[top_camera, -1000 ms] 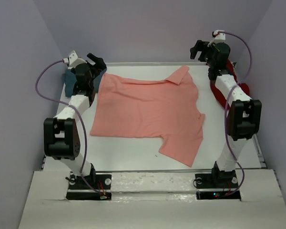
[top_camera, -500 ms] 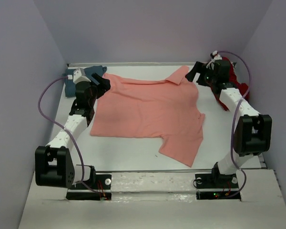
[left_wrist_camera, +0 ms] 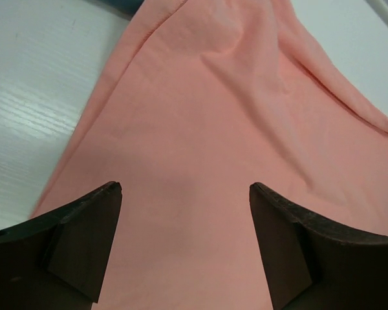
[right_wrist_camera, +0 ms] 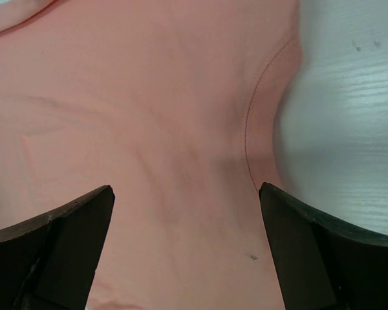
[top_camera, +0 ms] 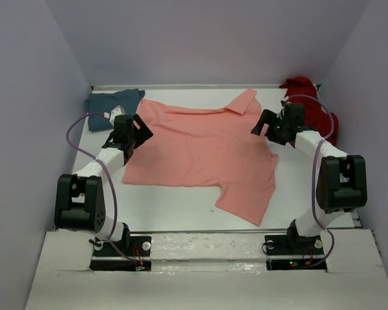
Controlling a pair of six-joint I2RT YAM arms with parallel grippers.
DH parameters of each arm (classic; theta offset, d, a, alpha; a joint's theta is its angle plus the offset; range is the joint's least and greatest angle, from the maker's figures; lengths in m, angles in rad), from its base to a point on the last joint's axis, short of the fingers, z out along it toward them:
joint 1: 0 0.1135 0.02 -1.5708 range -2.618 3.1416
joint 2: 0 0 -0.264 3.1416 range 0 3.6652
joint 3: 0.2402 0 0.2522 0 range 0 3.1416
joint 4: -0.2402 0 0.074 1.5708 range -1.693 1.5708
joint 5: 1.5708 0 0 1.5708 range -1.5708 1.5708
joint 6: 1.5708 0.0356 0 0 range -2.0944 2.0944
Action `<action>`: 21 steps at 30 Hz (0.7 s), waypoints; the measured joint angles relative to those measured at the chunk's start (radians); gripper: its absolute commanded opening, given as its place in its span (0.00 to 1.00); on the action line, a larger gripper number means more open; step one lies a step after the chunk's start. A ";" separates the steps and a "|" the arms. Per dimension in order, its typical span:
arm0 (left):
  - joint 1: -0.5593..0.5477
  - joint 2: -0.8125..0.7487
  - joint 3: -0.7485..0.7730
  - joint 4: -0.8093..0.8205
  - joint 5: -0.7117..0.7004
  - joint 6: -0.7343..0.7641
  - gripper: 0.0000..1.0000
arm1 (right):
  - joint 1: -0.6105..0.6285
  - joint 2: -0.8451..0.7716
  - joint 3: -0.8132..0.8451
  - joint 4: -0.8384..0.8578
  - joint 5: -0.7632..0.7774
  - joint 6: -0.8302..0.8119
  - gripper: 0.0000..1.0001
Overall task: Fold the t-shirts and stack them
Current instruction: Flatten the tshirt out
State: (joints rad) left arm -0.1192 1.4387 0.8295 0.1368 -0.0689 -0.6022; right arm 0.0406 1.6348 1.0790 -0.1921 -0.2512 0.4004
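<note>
The salmon-pink shirt (top_camera: pixel 200 145) lay spread flat at the middle of the desk (top_camera: pixel 174 210), its long axis running side to side between the two arms; the hem edge faced the left arm and the shoulder end, with a sleeve splayed far and another near, faced the right. The left claw (top_camera: pixel 137 129) hung over the hem edge near its far corner, jaws wide apart and holding nothing; in its wrist view the cloth (left_wrist_camera: pixel 233 129) filled the gap between the fingers (left_wrist_camera: pixel 84 239) and ran on ahead, with bare desk off to the left. The right claw (top_camera: pixel 264 126) was likewise spread and empty, above the shirt's opposite edge; its wrist view showed a curved stitched seam (right_wrist_camera: pixel 249 139) just inside the right finger (right_wrist_camera: pixel 317 258). Each arm thus seemed nearer its own end, so a two-handed pinch of both edges looked the likely next step. The teal shirt (top_camera: pixel 110 103) sat crumpled in the far-left corner, the dark red shirt (top_camera: pixel 304 90) in the far-right, both close to the claws.
</note>
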 measured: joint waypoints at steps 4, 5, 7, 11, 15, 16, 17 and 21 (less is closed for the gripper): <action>0.019 0.106 0.021 -0.011 0.005 0.000 0.86 | -0.002 0.017 -0.018 0.006 0.013 0.009 1.00; 0.025 0.135 0.027 -0.014 0.009 0.000 0.86 | -0.003 0.031 -0.022 0.014 0.016 0.012 1.00; 0.030 0.174 0.034 -0.021 0.013 0.000 0.85 | -0.004 0.058 -0.028 0.022 0.019 0.016 1.00; 0.037 0.210 0.037 -0.048 0.002 0.001 0.86 | -0.007 0.122 -0.034 0.021 0.035 0.020 1.00; 0.037 0.208 0.058 -0.071 -0.031 0.007 0.86 | -0.008 0.138 -0.034 0.039 0.037 0.023 1.00; 0.038 0.208 0.065 -0.075 -0.041 0.009 0.86 | -0.008 0.143 -0.034 0.047 0.037 0.024 1.00; 0.039 0.208 0.071 -0.077 -0.047 0.011 0.86 | -0.008 0.144 -0.032 0.050 0.037 0.024 1.00; 0.043 0.211 0.093 -0.103 -0.086 0.015 0.75 | -0.008 0.158 -0.027 0.073 0.032 0.027 0.99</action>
State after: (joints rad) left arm -0.0765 1.6493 0.9222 0.0334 -0.1547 -0.5873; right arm 0.0326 1.7924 1.0523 -0.1188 -0.2188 0.4271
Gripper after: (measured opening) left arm 0.793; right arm 0.994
